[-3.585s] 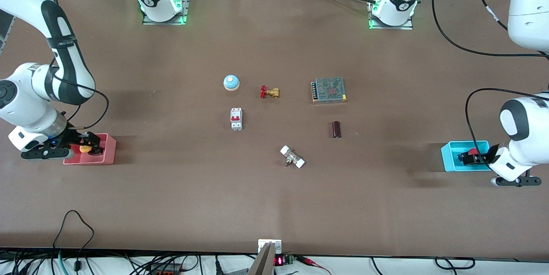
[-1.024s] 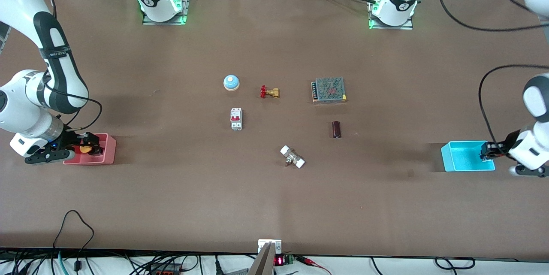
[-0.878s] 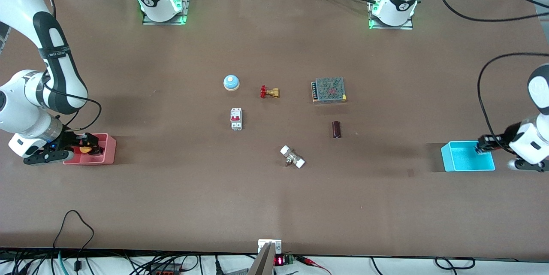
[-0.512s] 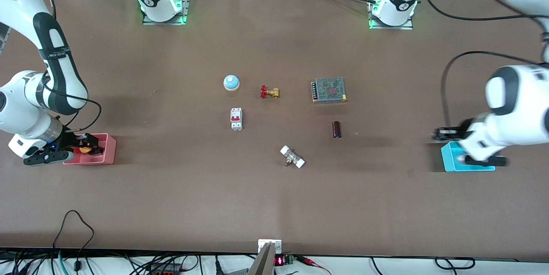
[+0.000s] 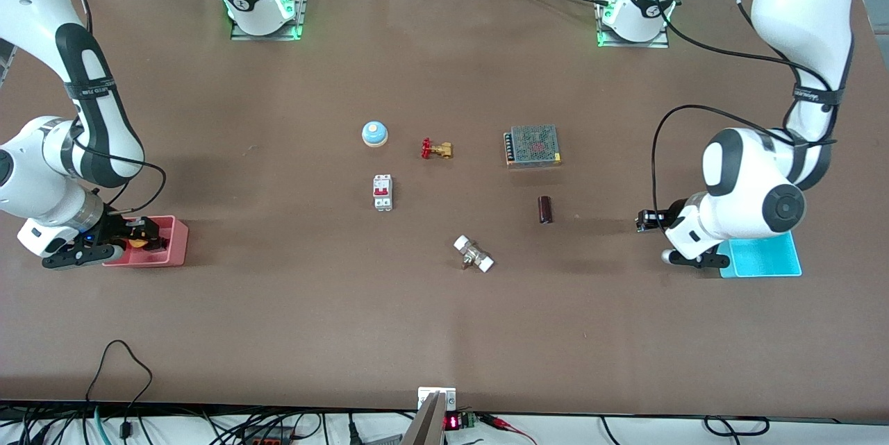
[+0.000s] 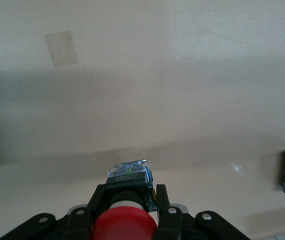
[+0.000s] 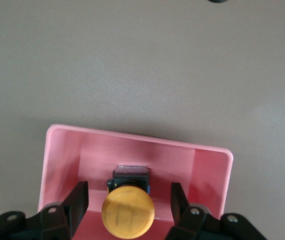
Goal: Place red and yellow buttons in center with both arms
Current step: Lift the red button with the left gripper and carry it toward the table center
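The left gripper (image 6: pixel 127 212) is clamped tight on the red button (image 6: pixel 124 225): its two black fingers (image 6: pixel 163 205) press the button's body from either side, the round red cap sits just at the finger roots, and the small blue-topped end of the body pokes out past the fingertips. It hangs in the air over bare brown table (image 5: pixel 625 119), just off the cyan tray (image 5: pixel 764 257) on the side toward the table's middle, and the tray shows nothing inside. Farther out from these jaws lies a dark brown cylinder (image 5: pixel 545 210).

The right gripper (image 7: pixel 127 205) stands partly open inside the pink tray (image 7: pixel 62 155), one finger (image 7: pixel 77 200) on each side of the yellow button (image 7: pixel 128 211), with a clear gap between each finger and the cap. The button rests on the tray floor, cap toward the wrist and black body pointing to the tray's wall.

Well apart from both grippers, in the middle of the table, are a blue bell (image 5: pixel 374 133), a brass valve (image 5: pixel 437 149), a white breaker (image 5: pixel 383 192), a metal fitting with white ends (image 5: pixel 474 254) and a mesh-topped power supply (image 5: pixel 533 145).
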You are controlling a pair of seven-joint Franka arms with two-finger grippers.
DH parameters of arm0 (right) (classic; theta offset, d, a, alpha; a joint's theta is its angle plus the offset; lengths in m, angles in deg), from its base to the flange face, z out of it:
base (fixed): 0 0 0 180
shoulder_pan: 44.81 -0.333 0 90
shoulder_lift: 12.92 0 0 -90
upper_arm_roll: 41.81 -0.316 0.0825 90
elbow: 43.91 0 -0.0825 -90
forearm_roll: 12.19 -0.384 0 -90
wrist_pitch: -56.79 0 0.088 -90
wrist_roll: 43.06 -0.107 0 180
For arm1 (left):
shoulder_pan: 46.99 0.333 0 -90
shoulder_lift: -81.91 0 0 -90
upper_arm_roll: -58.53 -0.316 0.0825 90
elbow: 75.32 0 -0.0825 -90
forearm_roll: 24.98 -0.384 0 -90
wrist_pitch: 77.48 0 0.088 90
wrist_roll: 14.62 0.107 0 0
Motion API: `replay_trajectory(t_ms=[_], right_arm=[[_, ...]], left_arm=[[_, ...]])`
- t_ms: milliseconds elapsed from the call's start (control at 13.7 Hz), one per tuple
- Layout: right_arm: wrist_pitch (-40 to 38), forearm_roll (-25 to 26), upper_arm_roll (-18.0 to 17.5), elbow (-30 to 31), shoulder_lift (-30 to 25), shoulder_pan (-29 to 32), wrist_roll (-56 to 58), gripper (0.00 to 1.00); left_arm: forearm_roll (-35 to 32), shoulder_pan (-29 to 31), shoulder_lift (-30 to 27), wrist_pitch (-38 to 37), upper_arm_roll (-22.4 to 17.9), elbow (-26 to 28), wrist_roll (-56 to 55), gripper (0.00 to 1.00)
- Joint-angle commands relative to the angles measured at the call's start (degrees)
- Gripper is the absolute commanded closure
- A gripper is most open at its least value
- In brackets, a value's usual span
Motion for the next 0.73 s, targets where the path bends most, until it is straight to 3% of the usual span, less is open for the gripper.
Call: replay_trajectory(t_ms=[0, 366, 439, 512, 585, 659], right_arm=[[-0.55, -0.66, -0.59, -1.15, 0.58, 0.69, 1.66, 0.36], [-0.55, -0.66, -0.68, -1.15, 0.58, 0.69, 1.84, 0.62], [-0.55, -0.66, -0.59, -1.15, 0.58, 0.69, 2.36, 0.67], [-0.55, -0.66, -0.68, -1.15, 0.58, 0.69, 2.54, 0.69], [-0.55, -0.66, -0.68, -1.15, 0.58, 0.69, 2.63, 0.71], [-0.55, -0.66, -0.59, -1.15, 0.58, 0.69, 2.63, 0.71]], left_arm=[[1.19, -1.13, -1.56, 5.8, -0.55, 4.96, 0.26, 0.73], [1.19, -1.83, -1.47, 12.47, -0.55, 10.05, 0.08, 0.71], [1.19, -1.92, -1.47, 12.58, -0.55, 10.06, 0.16, 0.66], [1.19, -2.53, -1.65, 12.49, -0.55, 9.89, 0.17, 0.37], [1.1, -2.71, -2.35, 12.32, -0.64, 9.62, 0.77, 0.0], [1.1, -2.71, -3.66, 11.88, -0.55, 9.45, 0.69, 0.0]])
